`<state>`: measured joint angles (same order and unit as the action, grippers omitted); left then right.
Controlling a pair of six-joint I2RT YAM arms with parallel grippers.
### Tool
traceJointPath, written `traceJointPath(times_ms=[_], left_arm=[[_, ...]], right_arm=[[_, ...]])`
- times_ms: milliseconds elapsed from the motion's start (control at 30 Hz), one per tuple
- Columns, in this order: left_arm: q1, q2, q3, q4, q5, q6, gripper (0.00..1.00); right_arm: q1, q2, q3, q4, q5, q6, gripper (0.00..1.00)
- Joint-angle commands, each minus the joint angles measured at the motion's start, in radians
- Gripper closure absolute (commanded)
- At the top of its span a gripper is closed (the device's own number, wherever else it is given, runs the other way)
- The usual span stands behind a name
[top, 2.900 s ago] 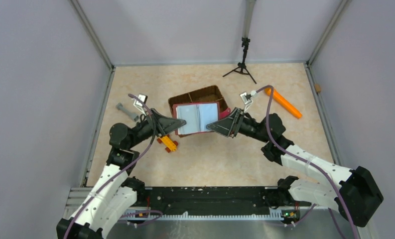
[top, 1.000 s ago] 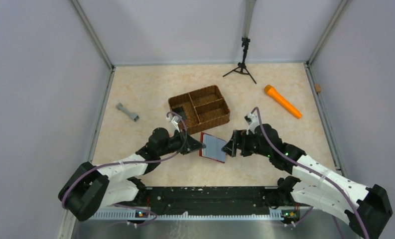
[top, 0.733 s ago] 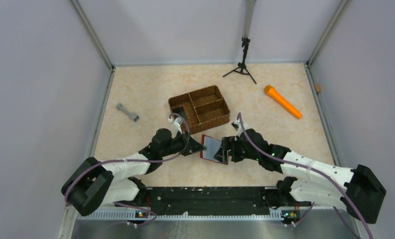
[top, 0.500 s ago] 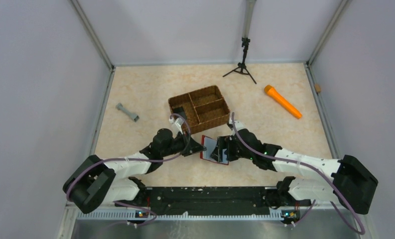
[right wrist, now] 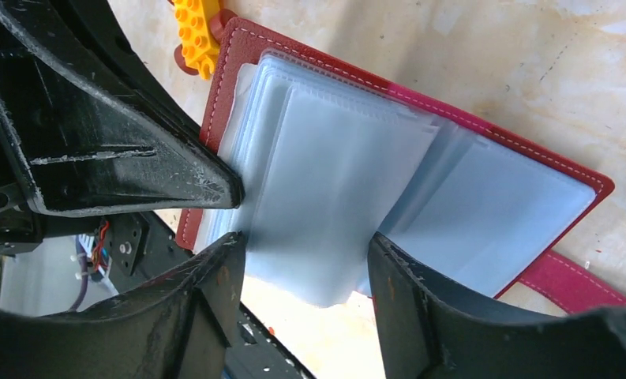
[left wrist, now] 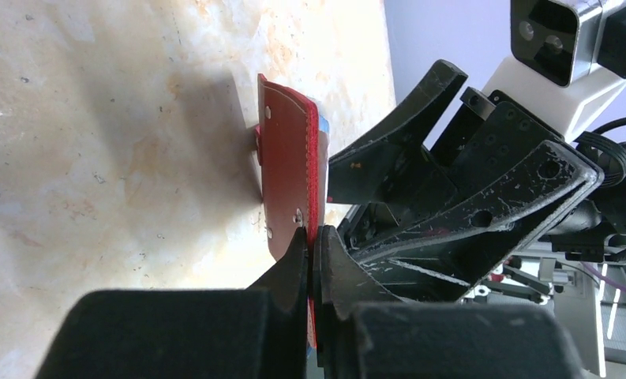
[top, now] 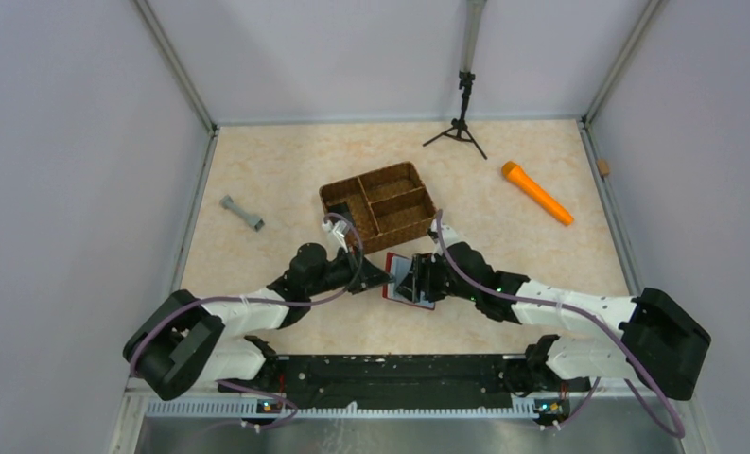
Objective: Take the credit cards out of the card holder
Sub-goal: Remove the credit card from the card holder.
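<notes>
Open wallet [top: 410, 281] is held tilted above table [top: 286, 170], just in front of basket [top: 404, 230]. Jaws of left gripper [left wrist: 313, 237] are clamped on its red cover edge. Jaws of right gripper [right wrist: 305, 253] are apart, straddling the pale blue sleeves [right wrist: 333, 181]. Can't make out cards in the sleeves. Yellow toy car [right wrist: 195, 35] lies just beside the wallet.

Card holder [top: 409, 281] is held above centre of counter [top: 286, 161], toward near edge. Left gripper [left wrist: 313, 237] pinches cover from left, right gripper [right wrist: 303, 245] straddles sleeves from right: no gap for pass. Wicker basket [top: 378, 210] blocks just beyond; toy car [right wrist: 195, 35] beside holder. Orange cylinder [top: 536, 193] toward right edge, grey bar [top: 242, 213] toward left edge, tripod [top: 460, 128] at far edge. Open lanes between these.
</notes>
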<state>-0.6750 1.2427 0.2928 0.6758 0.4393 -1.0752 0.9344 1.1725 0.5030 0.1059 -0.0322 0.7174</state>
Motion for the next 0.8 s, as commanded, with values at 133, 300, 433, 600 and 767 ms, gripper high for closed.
traceJointPath(times_ms=[133,300,433,600,767], left_arm=[[-0.005,0.003,0.042,0.174,0.065,-0.070,1.00],[-0.005,-0.016,0.042,0.161,0.064,-0.072,1.00],[-0.006,-0.037,0.043,0.112,0.051,-0.049,1.00],[-0.005,-0.046,0.041,0.093,0.046,-0.041,1.00],[-0.005,-0.043,0.043,0.096,0.051,-0.042,1.00]], right_arm=[[0.011,-0.033,0.018,-0.085,0.134,-0.010,0.55],[0.008,-0.055,0.025,-0.181,0.204,-0.027,0.54],[-0.007,-0.072,0.046,-0.285,0.272,-0.034,0.22],[-0.011,-0.177,0.037,-0.263,0.229,-0.042,0.18],[-0.010,-0.249,0.058,-0.245,0.171,-0.045,0.17]])
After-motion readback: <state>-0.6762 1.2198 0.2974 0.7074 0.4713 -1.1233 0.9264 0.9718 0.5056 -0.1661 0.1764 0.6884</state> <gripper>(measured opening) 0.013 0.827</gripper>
